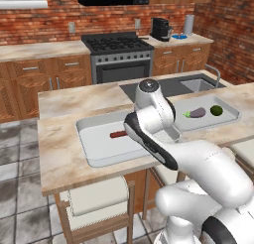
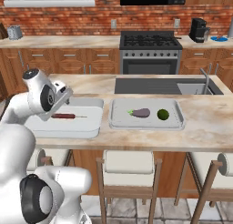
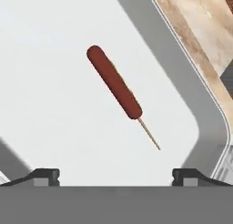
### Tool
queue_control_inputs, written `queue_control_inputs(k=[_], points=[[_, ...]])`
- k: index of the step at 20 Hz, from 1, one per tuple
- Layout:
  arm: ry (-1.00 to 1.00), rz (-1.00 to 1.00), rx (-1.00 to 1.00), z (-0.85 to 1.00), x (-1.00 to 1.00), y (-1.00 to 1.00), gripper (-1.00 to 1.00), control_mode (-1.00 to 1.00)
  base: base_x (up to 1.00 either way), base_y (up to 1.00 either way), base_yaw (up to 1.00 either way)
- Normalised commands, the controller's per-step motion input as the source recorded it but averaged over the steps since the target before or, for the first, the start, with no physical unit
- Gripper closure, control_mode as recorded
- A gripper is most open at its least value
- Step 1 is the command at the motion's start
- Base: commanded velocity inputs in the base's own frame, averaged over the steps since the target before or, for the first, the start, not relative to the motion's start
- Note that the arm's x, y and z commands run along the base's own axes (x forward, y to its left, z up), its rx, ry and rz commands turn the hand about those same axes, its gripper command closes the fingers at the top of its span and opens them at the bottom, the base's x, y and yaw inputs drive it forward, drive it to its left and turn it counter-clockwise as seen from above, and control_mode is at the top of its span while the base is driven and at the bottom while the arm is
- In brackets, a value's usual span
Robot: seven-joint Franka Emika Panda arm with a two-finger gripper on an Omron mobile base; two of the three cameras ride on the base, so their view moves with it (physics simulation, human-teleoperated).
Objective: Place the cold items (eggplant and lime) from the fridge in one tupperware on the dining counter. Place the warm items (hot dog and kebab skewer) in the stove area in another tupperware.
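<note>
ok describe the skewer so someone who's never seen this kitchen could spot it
Find the dining counter in front of the stove; two white tupperware trays sit on it. The skewer lies flat in the tray nearer the arm. It is a long reddish-brown sausage shape on a thin stick, alone there, while the other tray holds produce.

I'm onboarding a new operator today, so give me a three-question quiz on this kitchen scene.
1. True or false: the eggplant and lime share one tupperware.
2. What lies in the other tupperware? A) a skewered sausage B) a lemon C) nothing
3. Fill in: the gripper hangs above the skewer with its jaws ____.

Key: 1 true. 2 A. 3 open, holding nothing.
</note>
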Motion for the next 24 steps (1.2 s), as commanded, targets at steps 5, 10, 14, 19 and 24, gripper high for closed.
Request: queue_control_inputs(k=[5, 10, 14, 19, 24], points=[[-0.01, -0.41, 0.22, 0.35, -0.91, -0.12, -1.0, -1.0, 0.0, 0.0, 0.0], [-0.04, -0.32, 0.3, 0.38, -0.92, -0.34, -1.0, -1.0, 0.0, 0.0, 0.0], [-0.16, -0.25, 0.28, 0.26, -0.98, -0.37, -1.0, -1.0, 0.0, 0.0, 0.0], [-0.25, -0.21, 0.22, 0.25, -0.95, -0.31, -1.0, -1.0, 0.0, 0.0, 0.0], [-0.09, -0.22, 0.18, 0.6, -0.56, -0.19, -1.0, -1.0, 0.0, 0.0, 0.0]])
